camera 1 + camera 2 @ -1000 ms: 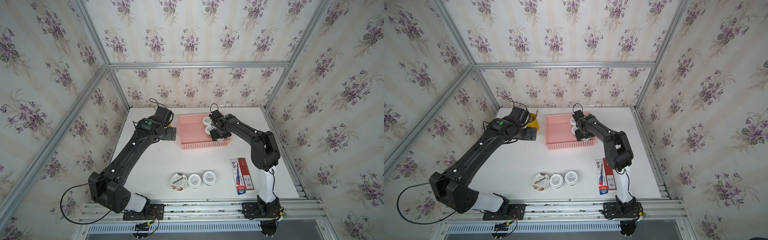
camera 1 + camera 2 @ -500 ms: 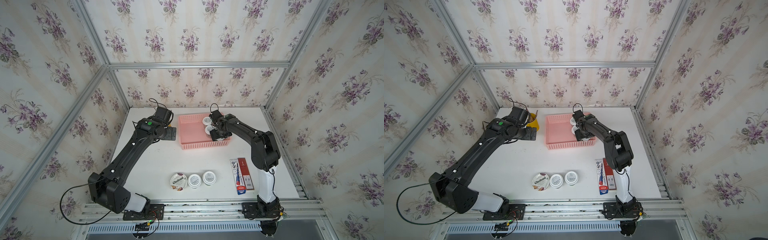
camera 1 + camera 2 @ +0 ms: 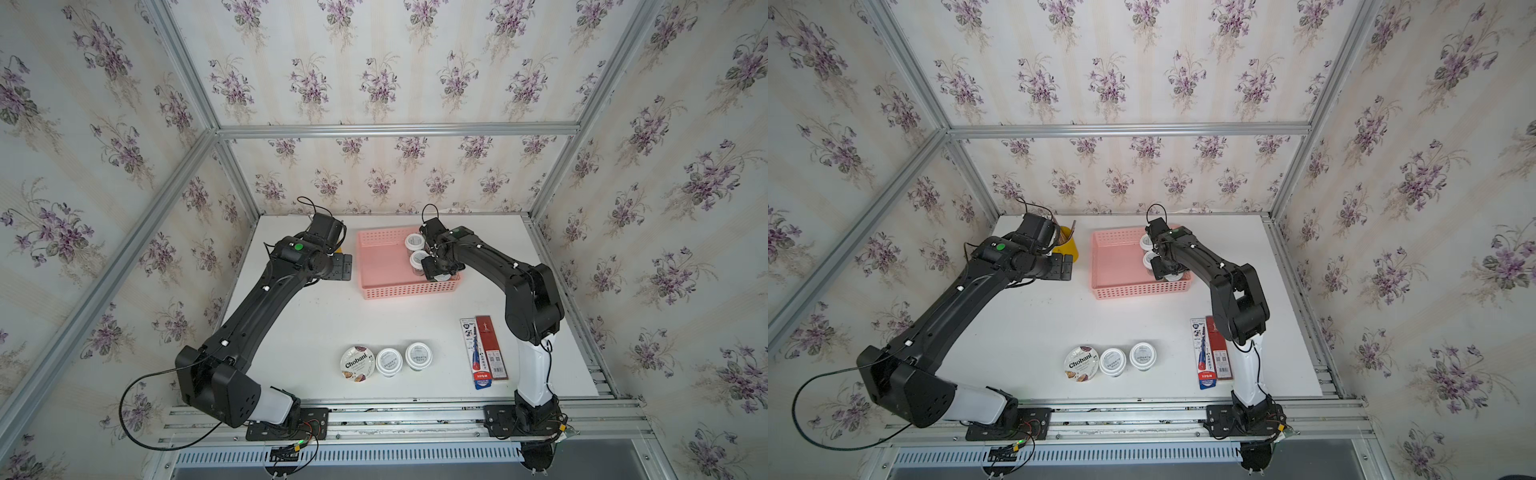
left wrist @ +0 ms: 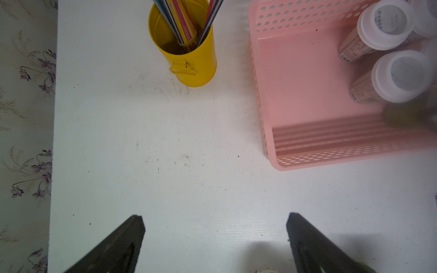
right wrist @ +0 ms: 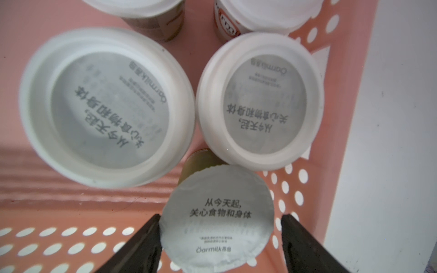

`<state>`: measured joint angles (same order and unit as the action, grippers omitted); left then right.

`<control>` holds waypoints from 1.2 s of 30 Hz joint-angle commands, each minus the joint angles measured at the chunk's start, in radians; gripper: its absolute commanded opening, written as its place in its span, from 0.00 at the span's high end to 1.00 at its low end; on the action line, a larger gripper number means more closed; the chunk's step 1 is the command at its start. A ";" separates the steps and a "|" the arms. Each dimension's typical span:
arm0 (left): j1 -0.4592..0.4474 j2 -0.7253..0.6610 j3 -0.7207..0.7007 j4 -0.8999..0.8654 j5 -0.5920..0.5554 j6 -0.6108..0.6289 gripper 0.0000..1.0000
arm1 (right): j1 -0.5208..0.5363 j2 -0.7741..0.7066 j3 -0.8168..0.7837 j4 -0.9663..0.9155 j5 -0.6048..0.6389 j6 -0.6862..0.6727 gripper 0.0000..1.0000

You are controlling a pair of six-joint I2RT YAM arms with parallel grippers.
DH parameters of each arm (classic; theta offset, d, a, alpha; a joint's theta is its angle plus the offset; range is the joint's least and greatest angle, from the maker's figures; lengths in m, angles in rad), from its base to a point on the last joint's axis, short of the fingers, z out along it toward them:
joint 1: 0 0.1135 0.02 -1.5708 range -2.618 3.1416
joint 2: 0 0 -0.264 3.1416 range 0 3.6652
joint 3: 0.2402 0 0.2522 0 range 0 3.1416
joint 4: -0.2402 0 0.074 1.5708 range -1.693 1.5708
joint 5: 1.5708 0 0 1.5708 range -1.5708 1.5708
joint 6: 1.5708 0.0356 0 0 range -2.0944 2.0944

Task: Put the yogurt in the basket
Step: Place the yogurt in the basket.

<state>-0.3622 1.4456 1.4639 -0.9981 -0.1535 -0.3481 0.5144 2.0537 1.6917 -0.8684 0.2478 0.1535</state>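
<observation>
Right gripper (image 5: pixel 220 217) stood with jaws apart astride a foil-lidded yogurt cup (image 5: pixel 217 212) in a corner of the pink basket (image 5: pixel 47 236). One finger (image 5: pixel 146 236) met the lid's edge, while the other was clear of it, so the cup was not clamped. The right arm rose from its base, bent at the elbow and reached down into the basket's end.

The left arm stretched forward, and the left gripper (image 4: pixel 215 217) was spread empty over bare table just beside the basket.

Two white-lidded cups (image 5: pixel 106 106) (image 5: pixel 260 99) stood next to the foil one, and two more (image 5: pixel 132 7) (image 5: pixel 260 14) were cut off by the frame. In both top views the gripper hid part of the foil-lidded cup.

The Chobani cup (image 3: pixel 357 363) and two small cups (image 3: pixel 389 361) (image 3: pixel 418 355) sat on the table, well apart from the basket.
</observation>
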 commanded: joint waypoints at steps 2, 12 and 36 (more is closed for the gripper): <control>0.000 -0.007 -0.004 0.009 -0.002 0.001 0.01 | 0.001 -0.010 -0.006 -0.012 0.025 0.003 0.21; 0.000 -0.012 -0.007 0.011 -0.001 0.000 0.01 | 0.007 -0.018 -0.016 0.011 -0.004 0.002 0.25; 0.000 -0.004 -0.008 0.011 -0.004 -0.002 0.01 | 0.015 -0.053 -0.031 0.048 -0.019 0.003 0.22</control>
<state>-0.3614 1.4395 1.4563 -0.9977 -0.1535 -0.3485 0.5301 2.0090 1.6657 -0.8368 0.2256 0.1535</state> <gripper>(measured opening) 0.988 0.785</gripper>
